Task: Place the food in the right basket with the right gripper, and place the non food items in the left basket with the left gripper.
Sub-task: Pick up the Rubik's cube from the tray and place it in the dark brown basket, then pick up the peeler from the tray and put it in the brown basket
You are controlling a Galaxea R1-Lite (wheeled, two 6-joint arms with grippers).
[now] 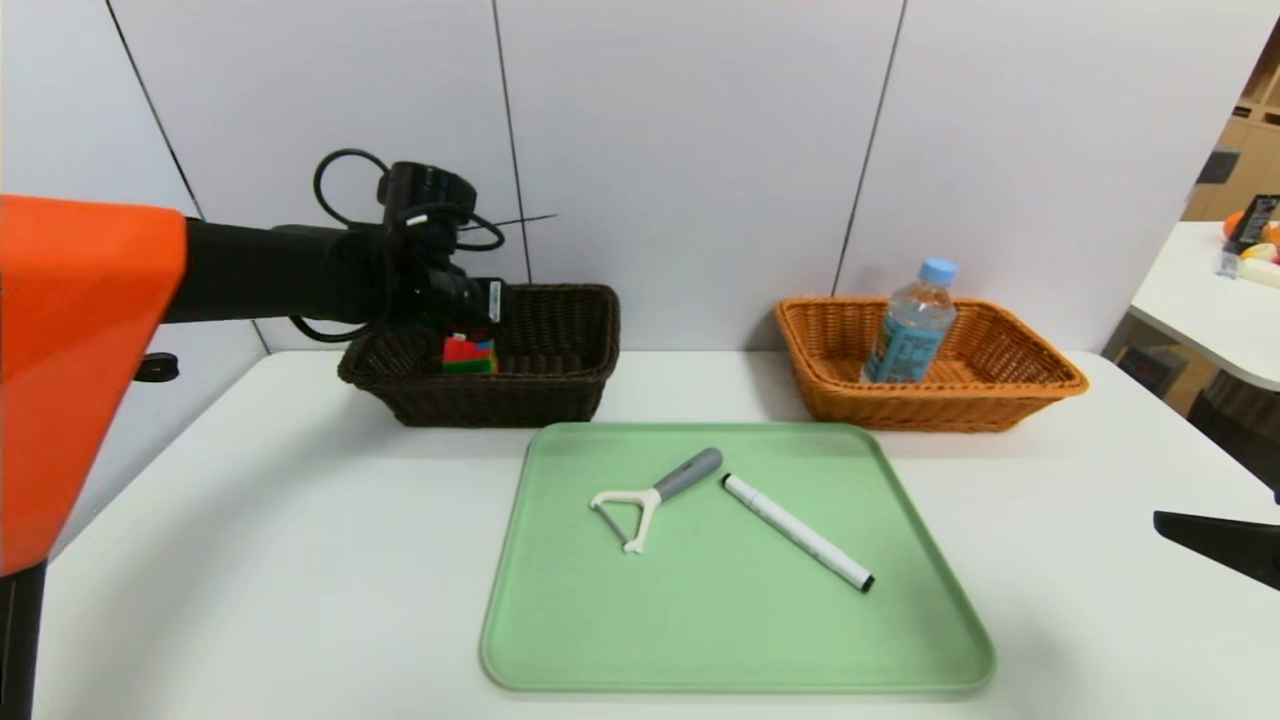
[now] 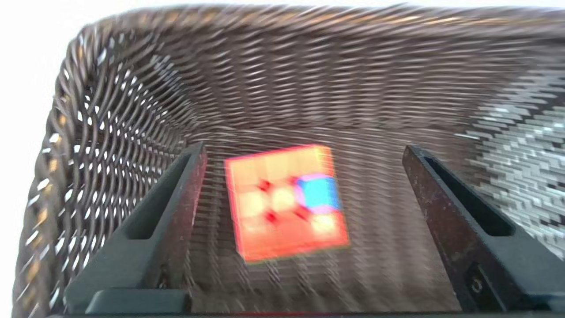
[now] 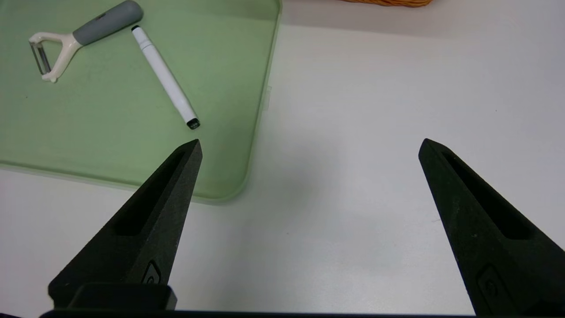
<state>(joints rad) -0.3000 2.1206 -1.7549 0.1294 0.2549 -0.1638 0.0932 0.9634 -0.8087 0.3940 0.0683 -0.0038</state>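
Note:
My left gripper (image 1: pixel 462 318) hangs over the left basket (image 1: pixel 560 400), a dark brown wicker one. Its fingers (image 2: pixel 176 207) stand wide open inside the basket (image 2: pixel 309 79). The multicoloured puzzle cube (image 2: pixel 287 203) lies loose between them, touching neither; from the head it shows just under the gripper (image 1: pixel 470 355). The water bottle (image 1: pixel 910 330) stands upright in the right basket (image 1: pixel 1040 375), the orange-tan one. The white peeler (image 1: pixel 655 495) and the white marker (image 1: pixel 797 531) lie on the green tray (image 1: pixel 740 640). My right gripper (image 3: pixel 309 143) is open and empty over bare table right of the tray, at the head view's right edge (image 1: pixel 1215 540).
The baskets stand against the back wall, with a gap between them. Peeler (image 3: pixel 75 42) and marker (image 3: pixel 165 77) lie apart on the tray (image 3: pixel 88 141). A second white table (image 1: pixel 1210 300) with small objects stands off to the right.

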